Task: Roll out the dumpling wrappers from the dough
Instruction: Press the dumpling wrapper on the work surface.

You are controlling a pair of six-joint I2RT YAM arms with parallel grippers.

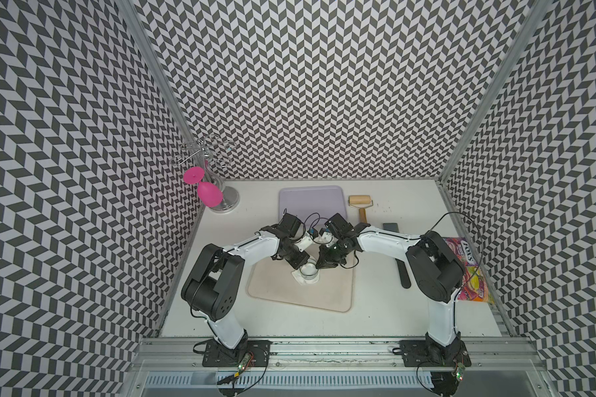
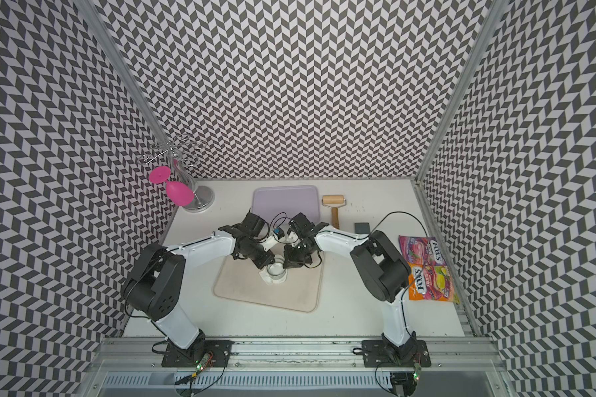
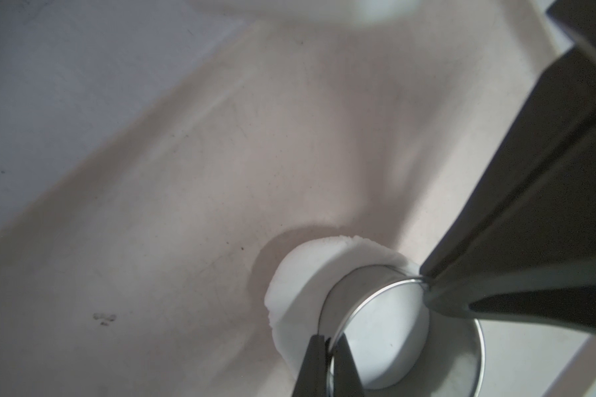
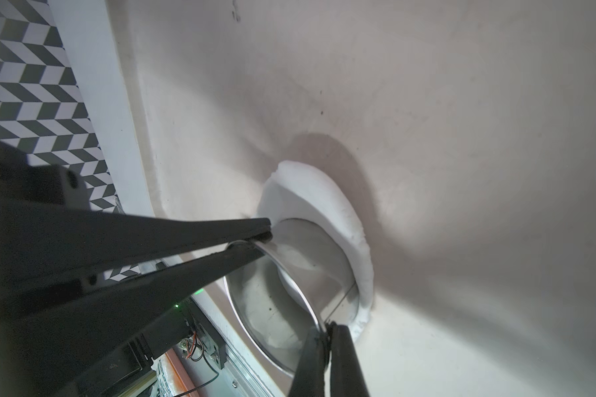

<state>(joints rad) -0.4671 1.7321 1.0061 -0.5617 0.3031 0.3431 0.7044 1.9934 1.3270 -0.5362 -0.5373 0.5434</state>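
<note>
As left jaws and right jaws pinch its thin rim, we hold a shiny metal ring cutter (image 3: 358,285) in soft white dough (image 3: 296,275) on a beige tray (image 3: 186,223).

White table (image 1: 393,309) holds beige tray (image 1: 307,295), lilac tray (image 1: 310,199), wooden roller (image 1: 360,201) — and sweets bags (image 2: 427,268).

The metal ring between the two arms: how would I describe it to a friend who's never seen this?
Find the beige tray in the middle of the table. Near its middle lies a white dough sheet, and the metal ring stands on it, its rim pinched by the left gripper and right gripper. Unlike the matte dough, it is a shiny open band.
</note>
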